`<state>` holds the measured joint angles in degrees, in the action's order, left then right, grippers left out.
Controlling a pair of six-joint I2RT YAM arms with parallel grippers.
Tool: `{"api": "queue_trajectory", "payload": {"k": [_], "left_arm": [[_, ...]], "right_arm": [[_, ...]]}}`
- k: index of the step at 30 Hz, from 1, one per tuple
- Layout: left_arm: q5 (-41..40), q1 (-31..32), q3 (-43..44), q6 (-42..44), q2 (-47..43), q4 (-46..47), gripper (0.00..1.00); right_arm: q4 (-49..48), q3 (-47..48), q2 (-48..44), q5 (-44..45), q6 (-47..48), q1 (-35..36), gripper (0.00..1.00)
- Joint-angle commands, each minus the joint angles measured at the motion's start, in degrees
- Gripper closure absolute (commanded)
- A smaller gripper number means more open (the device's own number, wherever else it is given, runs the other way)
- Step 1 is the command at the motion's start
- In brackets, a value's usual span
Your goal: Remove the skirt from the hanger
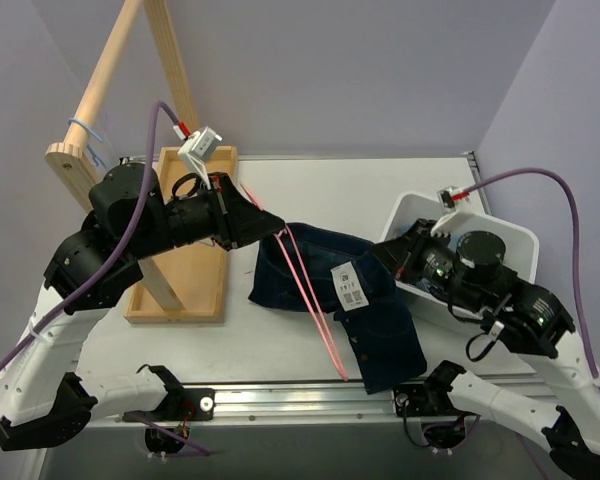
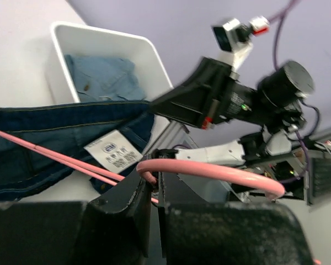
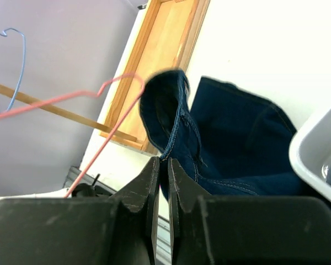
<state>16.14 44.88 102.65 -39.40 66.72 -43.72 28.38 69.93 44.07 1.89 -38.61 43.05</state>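
The left gripper (image 2: 153, 185) is clamped tight on the hook of the pink wire hanger (image 2: 209, 171); the right gripper (image 3: 163, 165), jaws pressed together, pinches an edge of the dark denim skirt (image 3: 237, 138); the skirt stretches between the two arms above the table (image 1: 310, 190), its lower part with a white paper tag (image 1: 351, 285) draping toward the near edge; the hanger's pink wires run across the denim; by the right arm sits a white bin (image 1: 515, 235) with a pale blue garment (image 2: 99, 77) inside; a wooden rack (image 1: 195, 290) stands at left.

A robot lab test cell: plain lavender walls (image 1: 330, 70) box in a white table (image 1: 320, 190) edged by a metal rail (image 1: 310, 400).
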Motion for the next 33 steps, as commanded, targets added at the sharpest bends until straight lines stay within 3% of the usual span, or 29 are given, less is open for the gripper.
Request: {"api": "queue_trajectory", "payload": {"k": [1, 6, 11, 16, 20, 27, 33], "left_arm": [[7.6, -0.2, 2.5, -2.0, -2.4, 3.1, 0.98], [8.1, -0.3, 4.9, -0.6, -4.9, -1.1, 0.98], [4.3, -0.3, 0.6, 2.4, -7.6, -5.4, 0.98], [3.2, -0.2, -7.5, 2.7, -10.2, -4.4, 0.98], [2.0, -0.2, -10.7, 4.2, -10.6, -5.2, 0.98], [0.8, -0.1, -14.1, 6.1, -10.0, -5.4, 0.98], [0.6, -0.1, -17.5, 6.8, -8.4, -4.3, 0.98]], "right_arm": [[-7.8, 7.7, 4.6, 0.9, 3.8, -0.3, 1.00], [-8.7, 13.4, 8.5, 6.3, 6.9, -0.4, 1.00], [-11.8, 18.4, 13.0, 8.6, 9.5, -0.3, 1.00], [-16.3, 24.8, 16.8, 9.7, 14.4, -0.3, 1.00], [-13.4, 36.0, 23.0, 12.2, 19.0, -0.2, 1.00], [-11.6, 51.9, 29.7, 23.5, 29.8, -0.3, 1.00], [-16.3, 54.6, 28.8, 28.2, 36.0, -0.3, 1.00]]}}
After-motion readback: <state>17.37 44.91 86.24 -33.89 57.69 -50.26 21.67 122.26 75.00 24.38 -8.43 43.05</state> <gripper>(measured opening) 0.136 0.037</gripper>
